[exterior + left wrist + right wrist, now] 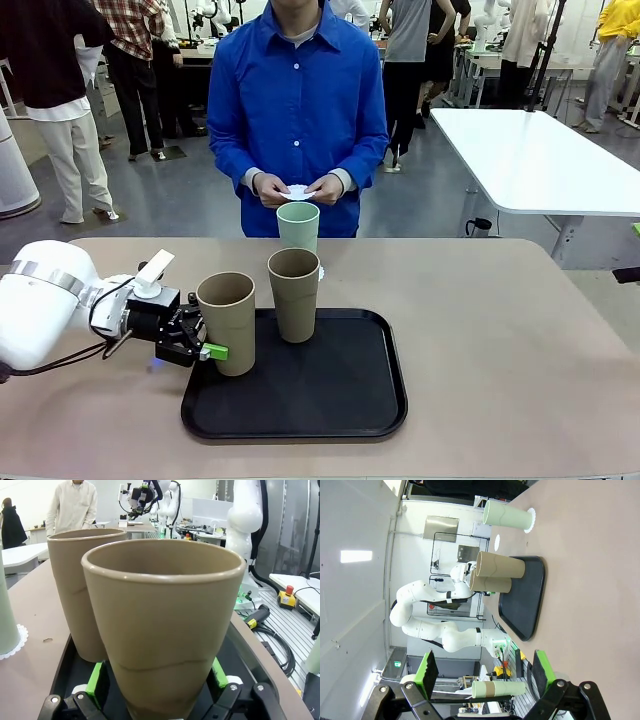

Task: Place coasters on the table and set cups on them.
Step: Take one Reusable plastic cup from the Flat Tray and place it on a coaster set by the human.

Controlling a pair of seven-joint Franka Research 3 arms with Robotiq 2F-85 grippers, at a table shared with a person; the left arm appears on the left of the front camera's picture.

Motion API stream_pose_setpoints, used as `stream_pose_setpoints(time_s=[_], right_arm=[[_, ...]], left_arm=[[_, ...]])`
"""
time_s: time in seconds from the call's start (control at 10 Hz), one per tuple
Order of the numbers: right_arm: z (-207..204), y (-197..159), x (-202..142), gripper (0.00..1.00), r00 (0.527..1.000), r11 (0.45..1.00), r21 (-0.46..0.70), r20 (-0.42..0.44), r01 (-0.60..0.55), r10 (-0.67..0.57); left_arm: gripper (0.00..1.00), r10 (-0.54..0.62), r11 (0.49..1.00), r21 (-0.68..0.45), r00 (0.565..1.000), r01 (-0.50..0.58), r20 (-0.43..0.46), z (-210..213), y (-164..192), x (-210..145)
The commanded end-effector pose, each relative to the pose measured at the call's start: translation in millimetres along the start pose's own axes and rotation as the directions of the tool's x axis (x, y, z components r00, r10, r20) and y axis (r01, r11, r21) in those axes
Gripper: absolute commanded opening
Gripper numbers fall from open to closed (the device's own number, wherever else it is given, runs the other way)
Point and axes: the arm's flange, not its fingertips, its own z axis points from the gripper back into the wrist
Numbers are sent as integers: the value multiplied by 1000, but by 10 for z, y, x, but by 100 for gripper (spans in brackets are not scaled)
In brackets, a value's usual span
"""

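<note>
Two tan cups on black tray

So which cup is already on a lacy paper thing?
The mint green cup, standing on a white coaster on the table; both brown cups stand on the black tray.

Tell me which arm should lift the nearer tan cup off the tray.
Left. The left gripper, jaws open, straddles the nearer tan cup on the tray; the right gripper, also open, is far from it.
</note>
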Motion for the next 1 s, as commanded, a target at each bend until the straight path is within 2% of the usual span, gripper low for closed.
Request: stream_pose_setpoints(time_s=[0.0,0.2,0.3,0.4,0.5,0.7,0.8,0.9], right_arm=[[-15,2,-5,100,1000,1000,9,-1,-3,3],[-15,2,-5,100,1000,1000,9,-1,-3,3],[-15,2,-5,100,1000,1000,9,-1,-3,3],[-15,2,-5,100,1000,1000,9,-1,-3,3],[-15,2,-5,100,1000,1000,9,-1,-3,3],[-15,2,-5,100,1000,1000,9,-1,-3,3],[-15,2,-5,100,1000,1000,9,-1,-3,3],[-15,2,-5,100,1000,1000,9,-1,-3,3]], left_arm=[[100,-58,998,-2,998,58,14,-91,-17,-136],[100,-57,998,-11,998,57,23,-102,-13,-142],[58,-62,998,-22,998,62,30,-106,-14,-142],[41,-60,998,-30,998,61,31,-112,-18,-139],[0,-60,998,-34,998,61,32,-110,-20,-133],[0,-62,997,-36,997,64,35,-108,-27,-126],[24,-66,997,-40,997,67,32,-106,-32,-116],[23,-83,996,-32,996,83,18,-75,-69,-79]])
